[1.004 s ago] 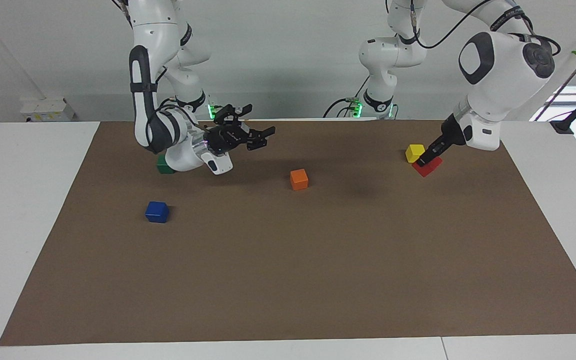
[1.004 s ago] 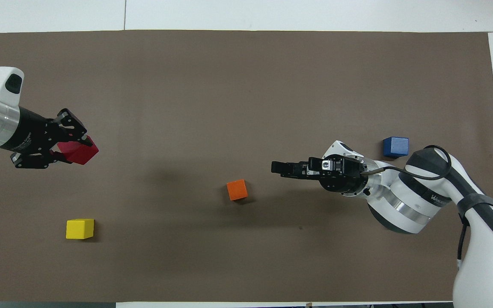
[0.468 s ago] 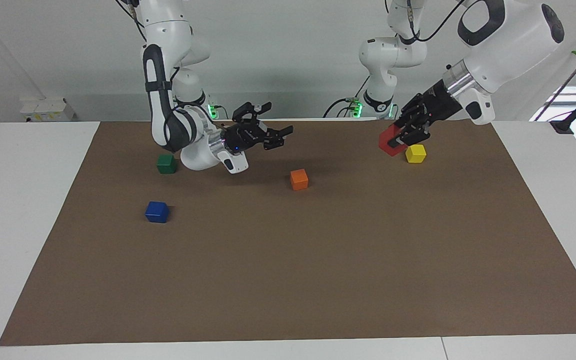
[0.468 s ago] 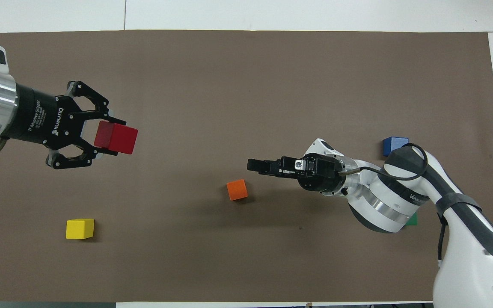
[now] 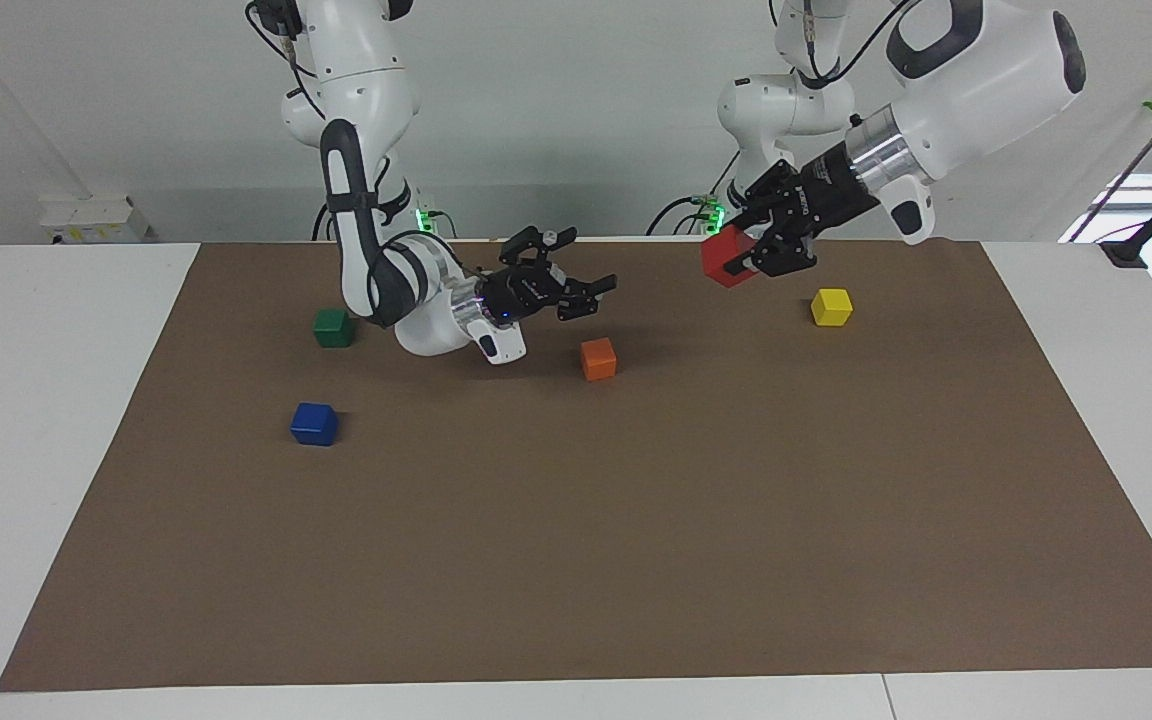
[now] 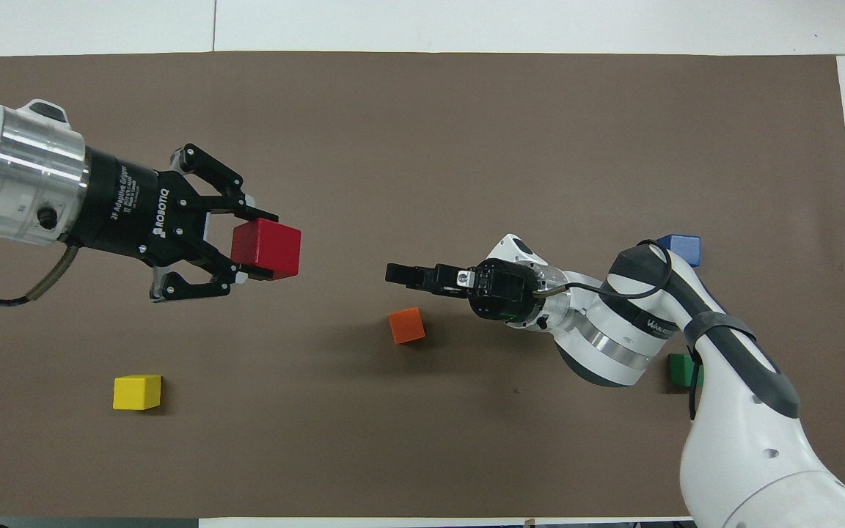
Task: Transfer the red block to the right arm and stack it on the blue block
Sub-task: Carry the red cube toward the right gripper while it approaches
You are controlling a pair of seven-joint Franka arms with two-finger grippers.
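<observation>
The left hand (image 5: 748,258) grips the red block (image 5: 726,256) in the air over the brown mat (image 5: 636,520) on the tabletop (image 5: 56,330). The block is a cube with no long axis; it is tilted, and in the overhead view its free face points toward the right hand (image 5: 586,289). That hand is held high with its fingers spread open and empty, aimed at the block across a clear gap, well above the orange block (image 5: 598,358). The yellow block (image 5: 831,306) lies below and beside the left hand, toward that arm's end. The green block (image 5: 333,327) sits beside the right arm's wrist. The blue block (image 5: 314,423) rests farther from the robots than the green one
</observation>
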